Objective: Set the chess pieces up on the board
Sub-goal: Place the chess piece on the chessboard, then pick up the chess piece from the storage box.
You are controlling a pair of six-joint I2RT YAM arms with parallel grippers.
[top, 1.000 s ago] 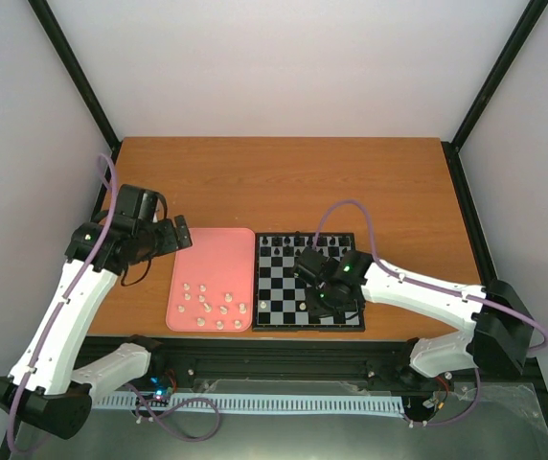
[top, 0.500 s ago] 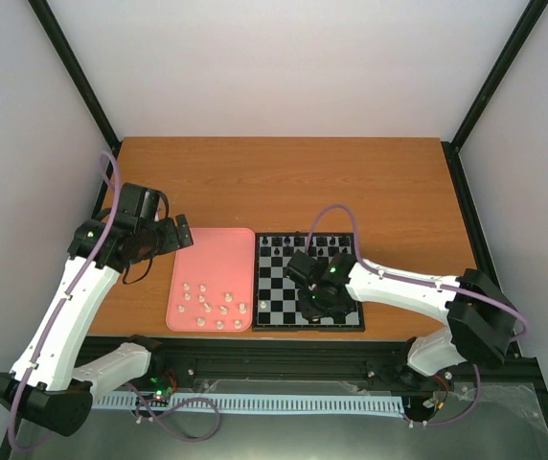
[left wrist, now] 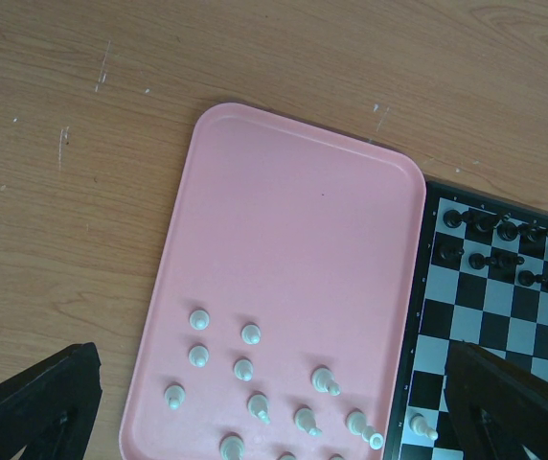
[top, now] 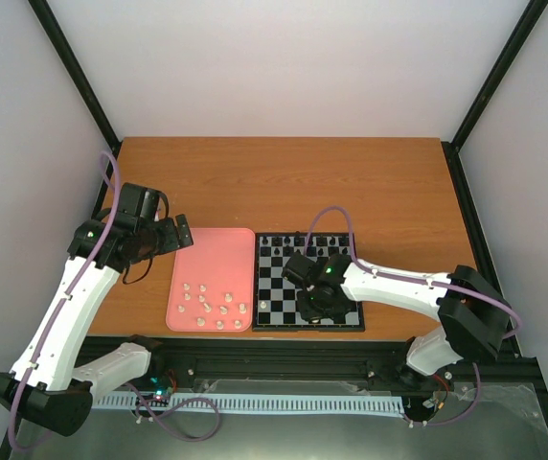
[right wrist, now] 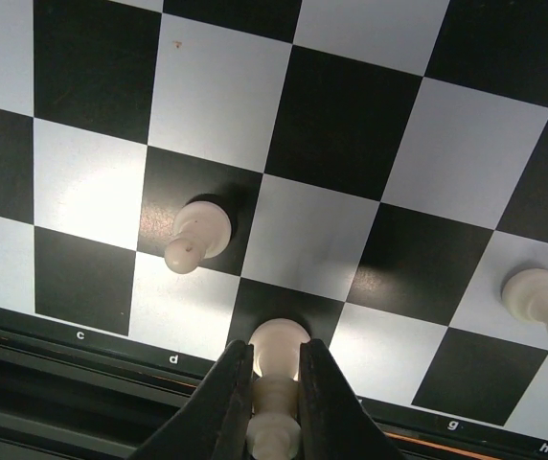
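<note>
The board (top: 276,284) lies right of the pink tray (top: 212,259). Black pieces (top: 305,243) line its far rows. My right gripper (top: 314,302) is low over the board's near edge. In the right wrist view it (right wrist: 276,407) is shut on a cream-white piece (right wrist: 278,350) whose base rests on a black square of the near row. Another white piece (right wrist: 197,233) stands one row up, and one (right wrist: 539,296) at the right. My left gripper (top: 180,235) is open above the tray's far left corner. Several white pieces (left wrist: 253,372) stand on the tray's near half (left wrist: 284,240).
The board's near border carries file letters (right wrist: 173,359). One white piece (left wrist: 423,425) stands on the board's left side near the tray. Bare wooden table (top: 284,182) lies behind the tray and board. Black frame posts stand at the back corners.
My right gripper has moved down over the board's near edge with the white piece in it. The left arm has barely moved.
</note>
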